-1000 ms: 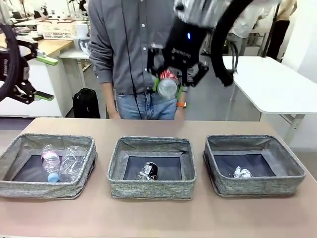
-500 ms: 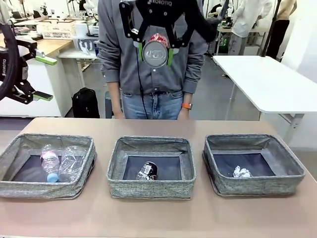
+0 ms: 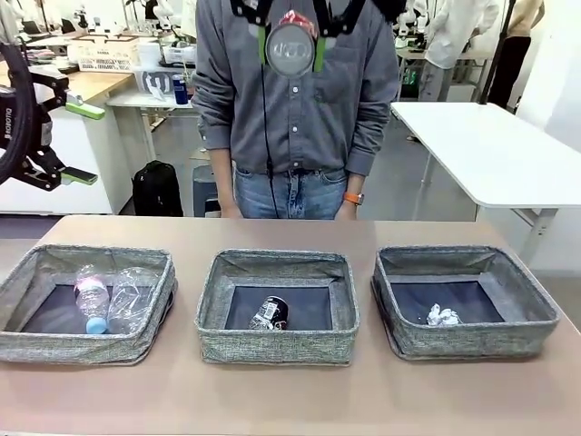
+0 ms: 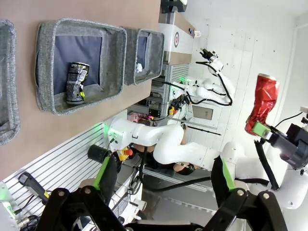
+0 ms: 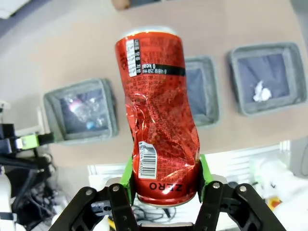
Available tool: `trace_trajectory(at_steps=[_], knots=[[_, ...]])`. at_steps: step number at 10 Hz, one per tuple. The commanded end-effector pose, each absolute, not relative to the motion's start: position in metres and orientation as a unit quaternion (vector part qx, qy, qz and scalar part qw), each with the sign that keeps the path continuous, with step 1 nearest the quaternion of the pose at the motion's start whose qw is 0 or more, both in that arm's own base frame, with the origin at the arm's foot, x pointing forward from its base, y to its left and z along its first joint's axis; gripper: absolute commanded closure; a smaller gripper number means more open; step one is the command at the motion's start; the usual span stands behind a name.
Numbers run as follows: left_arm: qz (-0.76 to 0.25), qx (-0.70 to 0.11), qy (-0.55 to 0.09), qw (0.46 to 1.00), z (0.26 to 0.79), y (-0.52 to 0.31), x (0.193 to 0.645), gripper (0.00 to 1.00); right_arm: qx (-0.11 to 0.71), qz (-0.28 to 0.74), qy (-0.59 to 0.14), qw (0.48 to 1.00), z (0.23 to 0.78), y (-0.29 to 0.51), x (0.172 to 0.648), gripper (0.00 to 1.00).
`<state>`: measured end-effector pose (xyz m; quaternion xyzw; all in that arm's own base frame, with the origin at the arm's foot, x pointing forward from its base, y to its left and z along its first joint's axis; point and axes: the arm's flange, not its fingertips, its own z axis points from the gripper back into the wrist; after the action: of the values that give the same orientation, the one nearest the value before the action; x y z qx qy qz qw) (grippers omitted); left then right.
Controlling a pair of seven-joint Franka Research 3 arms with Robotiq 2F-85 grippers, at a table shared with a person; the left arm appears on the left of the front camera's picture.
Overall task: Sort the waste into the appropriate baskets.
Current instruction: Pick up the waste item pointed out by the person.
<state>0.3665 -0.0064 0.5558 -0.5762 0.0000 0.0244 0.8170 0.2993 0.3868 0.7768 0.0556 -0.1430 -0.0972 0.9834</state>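
Observation:
High above the table, in front of the person's chest, my right gripper (image 3: 290,45) is shut on a dented red can (image 3: 290,47). In the right wrist view the red can (image 5: 156,110) stands upright between the green pads (image 5: 129,175), held near its base by the gripper (image 5: 166,178). Three grey baskets sit in a row. The left basket (image 3: 73,345) holds two clear bottles (image 3: 93,300), the middle basket (image 3: 277,347) a black-and-white can (image 3: 270,313), the right basket (image 3: 472,341) a white wad (image 3: 443,316). My left gripper (image 3: 86,143) hangs open at the far left, its fingers (image 4: 106,173) wide apart and holding nothing.
A person (image 3: 290,136) stands at the table's far edge, hands low behind it. Bare tabletop (image 3: 290,400) runs in front of the baskets. A white table (image 3: 490,150) stands behind on the right. The left wrist view shows the middle basket (image 4: 48,96) and the red can (image 4: 262,103) far off.
My right gripper has risen with the red can, from waist height up to the top of the front view. The left arm has stayed still. The baskets' contents are the same.

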Motion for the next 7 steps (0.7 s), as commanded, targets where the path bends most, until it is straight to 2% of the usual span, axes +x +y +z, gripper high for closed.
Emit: trace_trajectory(at_steps=[1, 7], knots=[[0.015, -0.575, -0.001, 0.818, 0.5576, -0.0052, 0.3653, 0.00, 0.061, -0.096, -0.150, 0.982, 0.7916, 0.3849, 0.3013, 0.43], [0.015, -0.575, -0.001, 0.818, 0.5576, -0.0052, 0.3653, 0.00, 0.063, -0.099, -0.147, 0.982, 0.7857, 0.3841, 0.2991, 0.43]])
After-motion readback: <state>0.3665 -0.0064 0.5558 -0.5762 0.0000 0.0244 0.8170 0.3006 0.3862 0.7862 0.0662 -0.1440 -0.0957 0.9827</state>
